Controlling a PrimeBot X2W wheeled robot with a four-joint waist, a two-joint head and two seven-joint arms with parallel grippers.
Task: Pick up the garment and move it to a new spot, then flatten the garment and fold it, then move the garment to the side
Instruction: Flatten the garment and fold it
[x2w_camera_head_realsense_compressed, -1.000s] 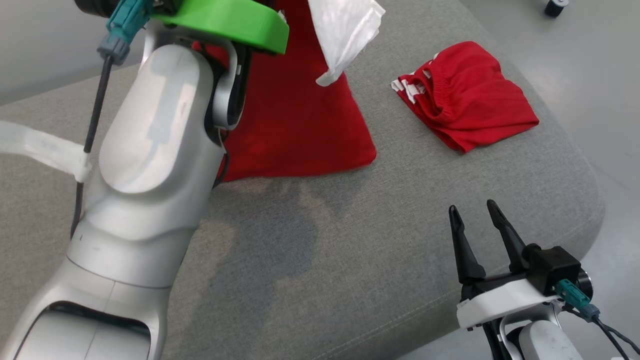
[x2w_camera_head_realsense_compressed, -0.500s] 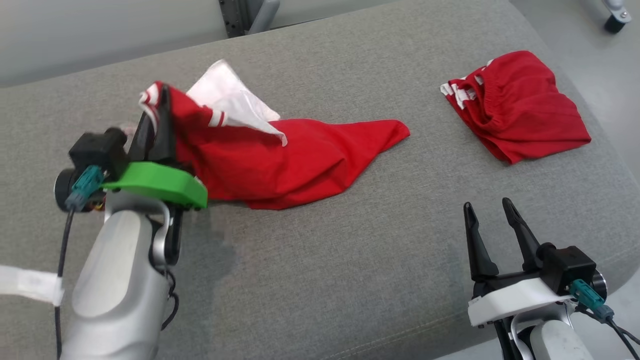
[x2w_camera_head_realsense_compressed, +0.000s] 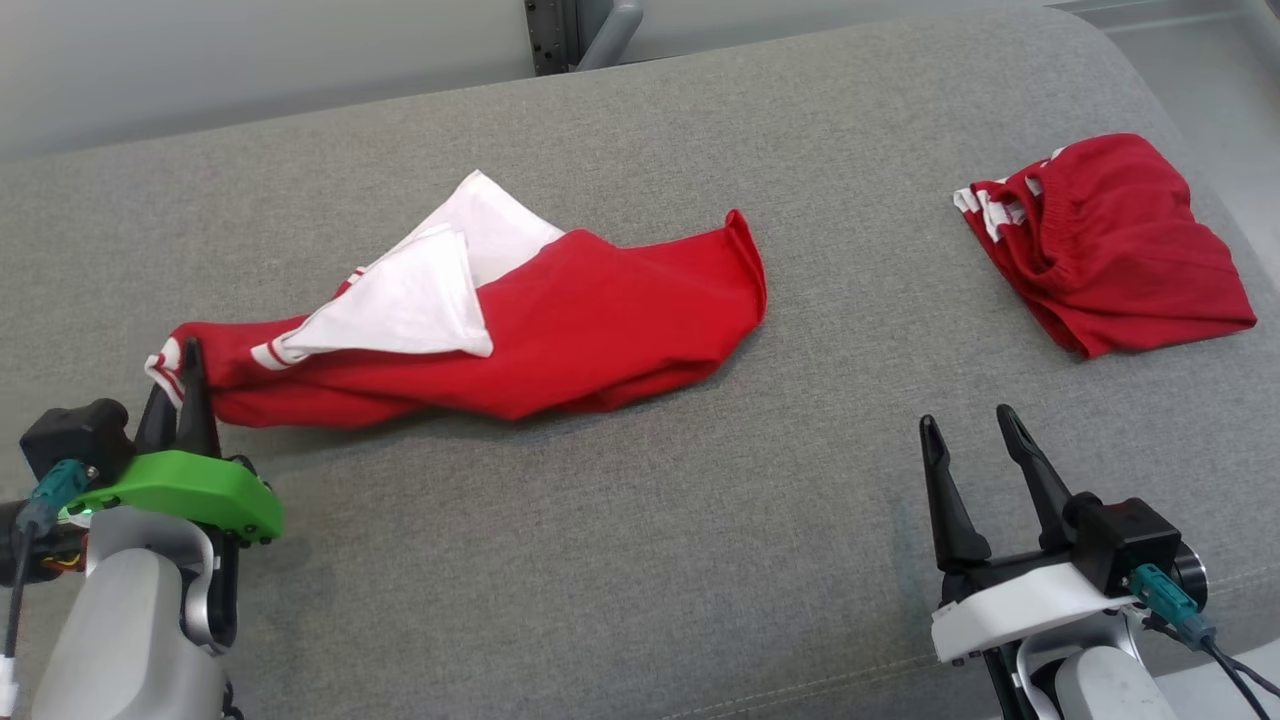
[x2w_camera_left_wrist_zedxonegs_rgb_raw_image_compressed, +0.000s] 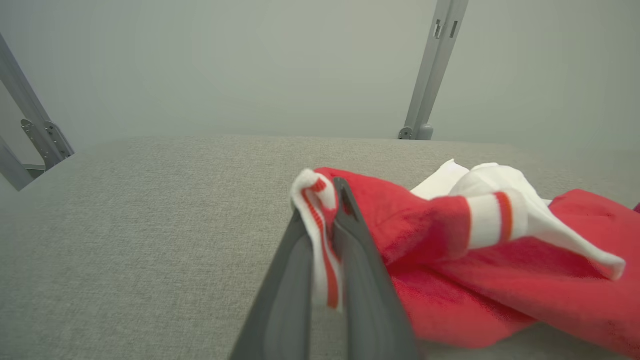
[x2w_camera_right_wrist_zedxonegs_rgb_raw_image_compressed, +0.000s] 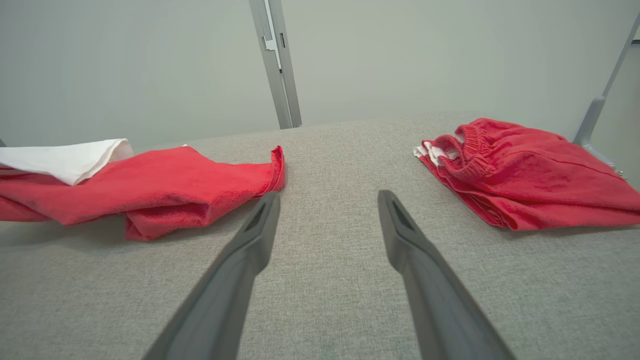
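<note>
The left gripper is pinched together on the red-and-white striped cuff of a red garment, near the left edge of a grey pad. In the left wrist view the cuff is squeezed between the two dark, tapering fingers, and its end pokes up past their tips. The right gripper holds nothing. Its two fingers stand wide apart above the pad's front edge near the right corner, touching no cloth.

There are two grippers and two pieces of red clothing. The held garment lies on the pad's left half, stretched from the cuff at the left edge towards the middle. It is soft cloth twisted into a long, rumpled band, with a white triangular panel folded over its top and a hemmed end curling up at mid-pad. The second piece looks like shorts, though it is too crumpled to be sure. It sits well apart near the far right corner, showing a gathered elastic waistband and white stripes at one edge.

The pad is coarse woven fabric with rounded corners and a stitched seam along the front. A grey metal post rises behind its far edge.
</note>
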